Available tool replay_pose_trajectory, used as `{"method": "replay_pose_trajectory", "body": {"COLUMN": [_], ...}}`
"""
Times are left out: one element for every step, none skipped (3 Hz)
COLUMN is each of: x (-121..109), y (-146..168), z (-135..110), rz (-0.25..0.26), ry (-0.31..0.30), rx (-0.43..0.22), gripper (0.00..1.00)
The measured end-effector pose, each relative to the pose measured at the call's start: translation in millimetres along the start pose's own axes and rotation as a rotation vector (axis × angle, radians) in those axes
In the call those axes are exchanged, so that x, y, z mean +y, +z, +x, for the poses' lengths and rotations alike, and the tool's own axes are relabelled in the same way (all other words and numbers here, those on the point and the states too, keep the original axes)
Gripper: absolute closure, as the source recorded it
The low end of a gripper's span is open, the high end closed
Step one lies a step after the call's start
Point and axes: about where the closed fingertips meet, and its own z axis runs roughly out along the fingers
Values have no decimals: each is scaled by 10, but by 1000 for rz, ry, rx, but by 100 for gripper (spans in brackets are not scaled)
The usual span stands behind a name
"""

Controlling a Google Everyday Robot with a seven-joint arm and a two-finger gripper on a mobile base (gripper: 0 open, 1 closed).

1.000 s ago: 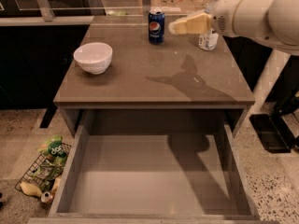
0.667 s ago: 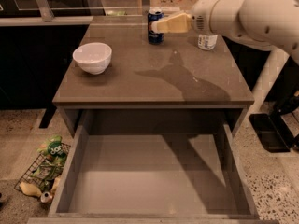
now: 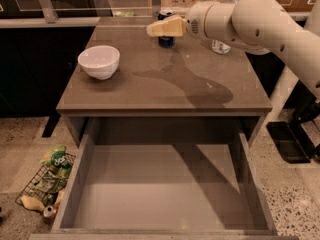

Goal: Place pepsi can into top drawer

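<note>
Over the last second the claw (image 3: 155, 28) was carried leftward along the back of the bench (image 3: 165, 89). A second earlier its tip was seen just right of the pepsi can (image 3: 166, 40); now it was laid across the can's upper half, with the tip past the can's left edge. The can itself was not shifted: it was left upright at the rear of the bench, its lower body and a little of its top showing below and above the claw. The claw was apart, not closed on the can, though can and claw overlapped in this view. The white bowl (image 3: 99, 61) and the water bottle (image 3: 220, 46) were left where they stood. The top drawer (image 3: 160, 194) was kept pulled fully out, its floor bare. The reach was judged to be still under way, with the grasp, lift and carry forward to the drawer not yet made.
</note>
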Motion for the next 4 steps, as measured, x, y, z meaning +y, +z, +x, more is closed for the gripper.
{"method": "replay_pose_trajectory", "body": {"x": [9, -120, -322, -489], "y": [152, 610, 964, 1156], "z": [24, 135, 289, 461], "rz": [7, 24, 12, 10], "ry": [10, 38, 82, 133], "rx": [4, 7, 16, 25], "gripper": [0, 0, 0, 0]}}
